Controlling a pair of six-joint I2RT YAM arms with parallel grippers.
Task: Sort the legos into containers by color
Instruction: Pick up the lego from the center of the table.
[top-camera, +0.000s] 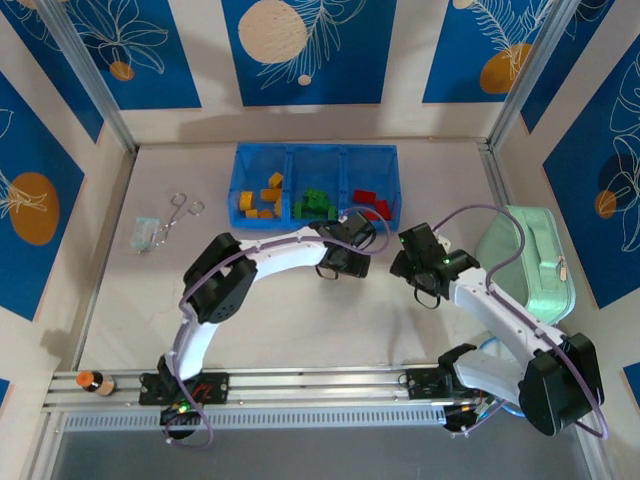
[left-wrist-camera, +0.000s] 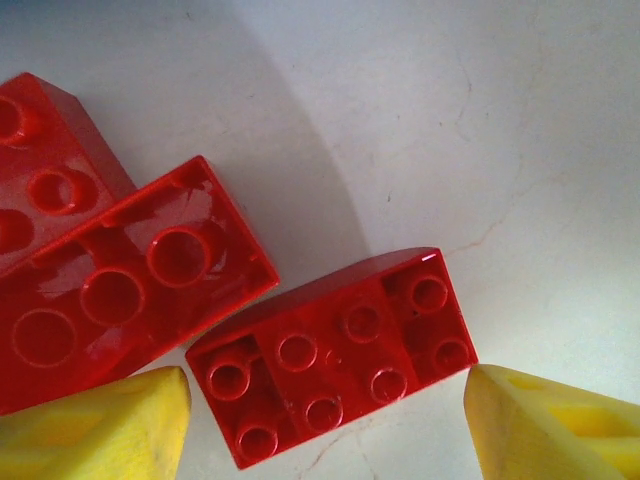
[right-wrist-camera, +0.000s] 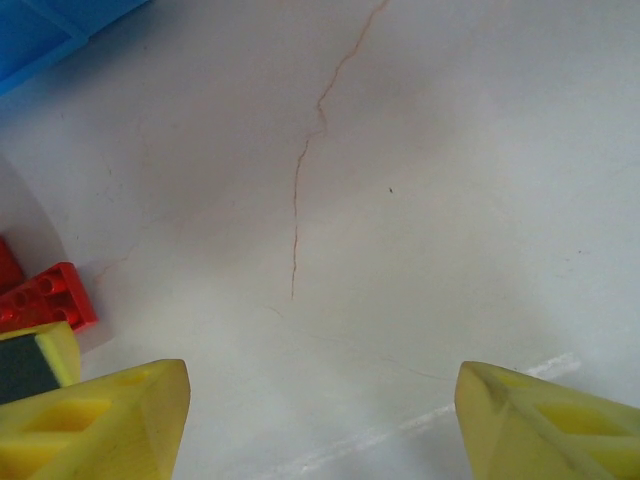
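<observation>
The left end effector (left-wrist-camera: 328, 415) is spread, its yellow fingertips (left-wrist-camera: 110, 425) flanking a red lego brick (left-wrist-camera: 335, 355) lying studs-up on the table (left-wrist-camera: 450, 120); I cannot tell whether they touch it. The right end effector (right-wrist-camera: 322, 405) is spread above the table, holding nothing. Other legos (top-camera: 315, 203) lie in the blue tray (top-camera: 237, 175).

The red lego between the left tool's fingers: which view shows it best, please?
Left wrist view: the red lego lies whole, studs up, between the fingers. The right wrist view catches a red corner, perhaps the same brick. From the top external view, the left tool covers it.
</observation>
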